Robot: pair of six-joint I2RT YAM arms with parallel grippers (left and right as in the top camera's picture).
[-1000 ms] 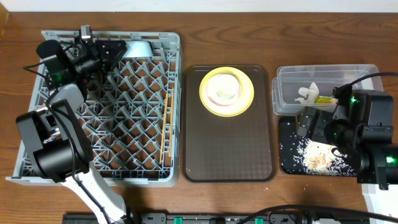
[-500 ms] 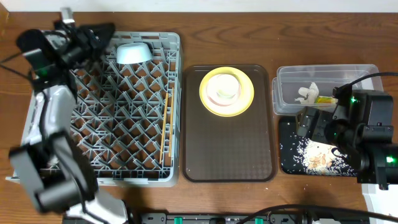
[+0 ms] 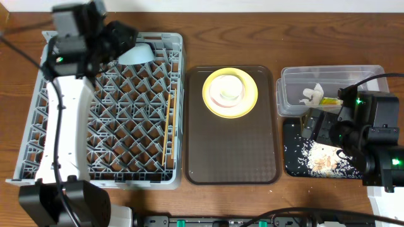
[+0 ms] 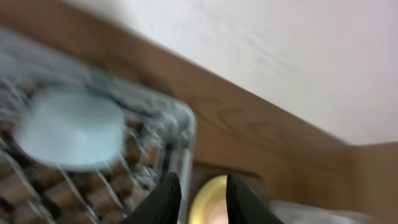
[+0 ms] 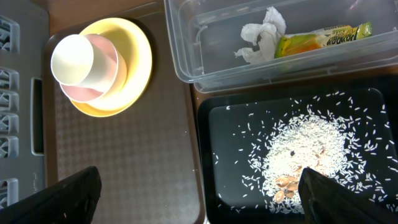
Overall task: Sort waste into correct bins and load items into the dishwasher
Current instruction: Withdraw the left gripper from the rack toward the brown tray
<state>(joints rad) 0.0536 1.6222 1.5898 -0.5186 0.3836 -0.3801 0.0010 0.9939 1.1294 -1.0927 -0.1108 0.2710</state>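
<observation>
At the dish rack's (image 3: 38, 126) far corner, the left pincer (image 4: 200, 186) hovers empty, fingers slightly apart, beside the light blue bowl (image 3: 136, 53) resting in the rack. Chopsticks (image 3: 167, 126) lie along its right side. Across the desk (image 3: 252, 25), the right pincer (image 5: 199, 177) hangs spread wide over the black tray (image 5: 217, 186) of rice (image 5: 305, 146). The cream cup (image 5: 71, 59) sits stacked on the yellow plate (image 5: 137, 56).

one yellow plate (image 3: 210, 96), one cup (image 3: 228, 89), one blue bowl (image 3: 140, 54), two chopsticks (image 3: 168, 126), one tissue (image 3: 310, 95), one wrapper (image 3: 330, 100), one clear tub (image 3: 328, 70), one black tray (image 3: 291, 161), one grey rack (image 3: 126, 126).
</observation>
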